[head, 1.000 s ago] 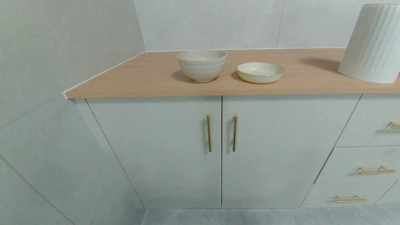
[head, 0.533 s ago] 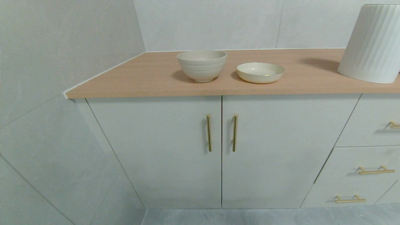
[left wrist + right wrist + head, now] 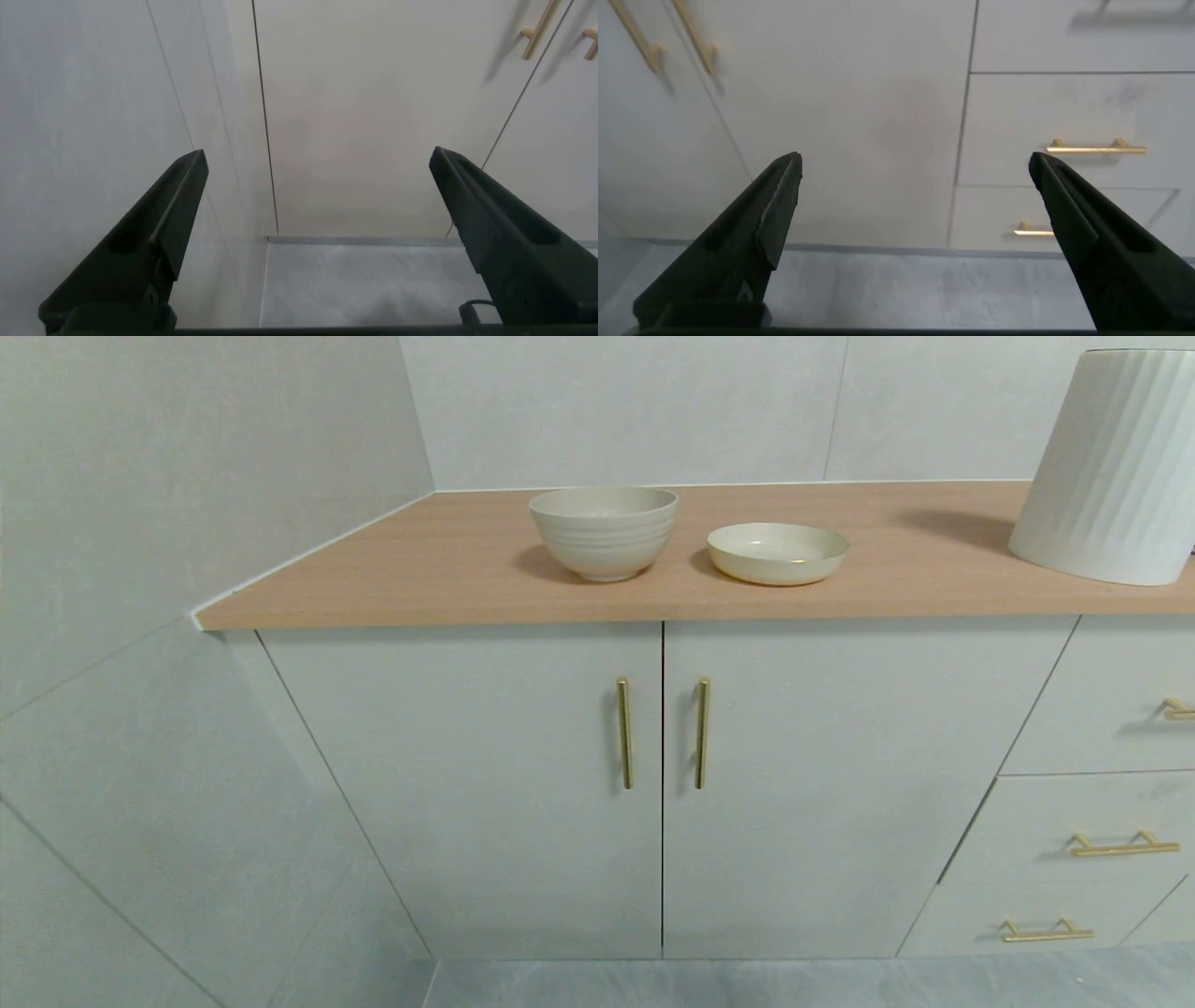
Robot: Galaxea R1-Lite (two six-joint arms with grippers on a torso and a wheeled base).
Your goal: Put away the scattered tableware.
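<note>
Bowl (image 3: pixel 603 532) and dish (image 3: pixel 778 553) sit untouched on the counter (image 3: pixel 420 579). Left gripper (image 3: pixel 315 157) and right gripper (image 3: pixel 913 159) hang low, jaws apart. One likely needs raising first.

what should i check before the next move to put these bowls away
1. The deep ribbed cream bowl upright on the wooden countertop: ok.
2. The shallow cream dish upright beside it, apart: ok.
3. The left gripper open, empty: ok.
4. The right gripper open, empty: ok.
5. The white cabinet doors with gold bar handles open for stowing: not ok, both shut.
6. Room behind them: cannot tell.
</note>
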